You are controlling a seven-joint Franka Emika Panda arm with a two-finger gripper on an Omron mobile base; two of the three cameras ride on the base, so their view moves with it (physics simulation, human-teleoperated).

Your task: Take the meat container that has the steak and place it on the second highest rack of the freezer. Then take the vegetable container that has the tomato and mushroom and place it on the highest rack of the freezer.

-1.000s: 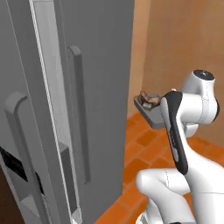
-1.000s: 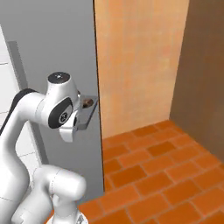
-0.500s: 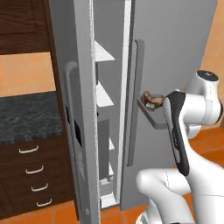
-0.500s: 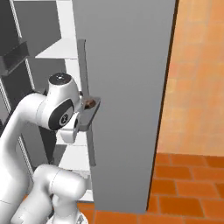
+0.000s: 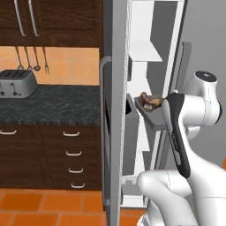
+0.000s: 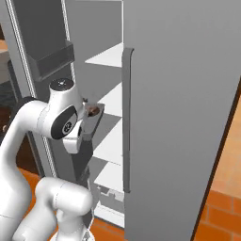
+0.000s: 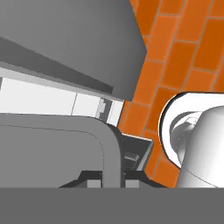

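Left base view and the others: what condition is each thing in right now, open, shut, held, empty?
freezer: door open, white shelves showing.
meat container: held up in front of the shelves, not yet set on a rack.
steak: lying in the container.
gripper: shut on the container's rim.
second highest rack: bare where visible.
toaster: standing on the counter.

The robot's glossy white arm (image 5: pixel 201 110) has rounded, bulbous segments, a black stripe along one link, dark joint caps and a small round dark logo disc.
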